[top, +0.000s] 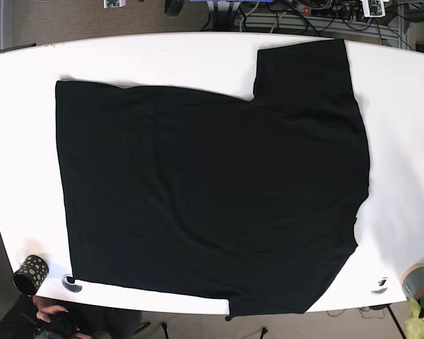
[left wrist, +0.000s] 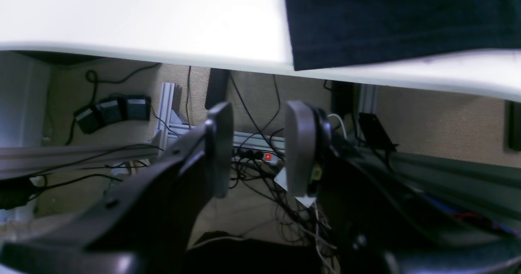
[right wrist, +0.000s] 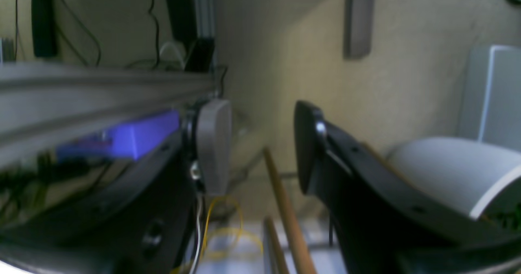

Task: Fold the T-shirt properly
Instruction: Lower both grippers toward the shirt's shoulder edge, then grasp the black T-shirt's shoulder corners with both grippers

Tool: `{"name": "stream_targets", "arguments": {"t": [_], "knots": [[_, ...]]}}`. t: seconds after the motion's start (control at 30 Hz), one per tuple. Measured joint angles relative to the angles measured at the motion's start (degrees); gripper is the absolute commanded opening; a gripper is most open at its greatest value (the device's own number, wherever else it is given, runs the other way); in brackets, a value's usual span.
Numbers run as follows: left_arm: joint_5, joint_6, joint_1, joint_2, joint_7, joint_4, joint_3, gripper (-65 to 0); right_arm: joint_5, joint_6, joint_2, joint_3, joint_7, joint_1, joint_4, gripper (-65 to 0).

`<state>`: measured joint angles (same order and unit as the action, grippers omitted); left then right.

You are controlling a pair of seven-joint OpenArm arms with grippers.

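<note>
- Closest to the left wrist lens, the left gripper [left wrist: 258,147] has its fingers [left wrist: 220,147] parted with a clear gap and nothing between them; it hangs above bench level and off the bench [left wrist: 142,17] edge, over a floor tangle of cables [left wrist: 260,176].
- Black T-shirt [top: 205,198] lies spread flat across most of the bench [top: 21,141] in the base view, one sleeve [top: 304,67] reaching to the far edge, the other at the near edge, and the hem toward the bench's left end.
- From the left wrist view, a corner of the T-shirt [left wrist: 399,17] reaches right to the bench edge.
- Right gripper [right wrist: 262,143] also has its fingers [right wrist: 213,143] partly open and empty, just above bench level, beside an aluminium rail [right wrist: 101,90]; two wooden sticks [right wrist: 285,217] show beneath it.
- At the bench's near left corner stands a dark speckled cup [top: 30,273].
- A person's hand [top: 51,311] shows just off that near corner.
</note>
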<state>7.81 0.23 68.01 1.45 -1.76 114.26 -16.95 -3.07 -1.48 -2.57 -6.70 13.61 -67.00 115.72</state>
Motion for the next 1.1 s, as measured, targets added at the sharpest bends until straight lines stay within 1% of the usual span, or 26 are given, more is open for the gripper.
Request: {"name": "stream_targets", "arguments": {"t": [0.13,0.3,0.4,0.47,0.53,0.57,0.67,0.73,0.93,0.97,1.1], "knots": [[-0.02,-0.02,-4.50,0.00,0.33,0.04,-1.88,-45.3,0.02,0.00,-0.02,0.04,-4.48,2.25,0.02,-40.4],[-0.11,0.04,-8.66,0.02,0.07,0.00,-2.12,-45.0,0.00,-0.04,-0.13,0.04,-4.42,7.19,-0.11,-39.8],[-0.17,-0.17,-10.38,0.00,0.04,0.00,-2.03,-38.9,0.00,-0.04,-0.15,0.04,-4.35,10.10,-0.11,-39.5],[-0.20,0.00,-11.21,0.02,0.07,-0.04,-2.05,-31.0,0.00,-0.04,-0.11,0.04,-4.42,11.63,-0.15,-39.3],[-0.17,0.00,-12.04,0.02,0.00,-0.07,-2.05,-25.7,0.00,-0.04,0.00,0.07,-4.33,12.74,-0.15,-36.9],[-0.17,-0.02,-12.61,0.00,0.04,-0.07,-2.03,-24.7,-0.02,-0.07,0.04,0.07,-4.42,13.49,-0.15,-34.9],[-0.17,-0.15,-14.08,0.00,-0.02,-0.09,-2.03,-24.7,0.02,-0.13,0.02,0.15,-3.91,15.30,-0.17,-28.7],[-0.15,-0.13,-15.15,0.00,0.02,-0.11,-2.08,-24.7,0.00,-0.02,0.02,0.13,-3.39,16.68,-0.17,-28.1],[-0.24,-0.02,-18.73,0.00,0.02,-0.33,-2.01,-24.7,0.00,-0.13,0.00,0.15,0.70,21.70,-0.28,-27.0],[-0.24,-0.02,-19.15,0.00,-0.04,-0.37,-2.01,-24.7,0.00,-0.13,0.02,0.13,1.18,22.49,-0.28,-25.8],[-0.26,-0.04,-20.15,0.07,0.02,-0.37,-2.01,-24.7,-0.02,-0.02,0.02,0.00,4.55,26.25,-0.26,-17.1]]}}
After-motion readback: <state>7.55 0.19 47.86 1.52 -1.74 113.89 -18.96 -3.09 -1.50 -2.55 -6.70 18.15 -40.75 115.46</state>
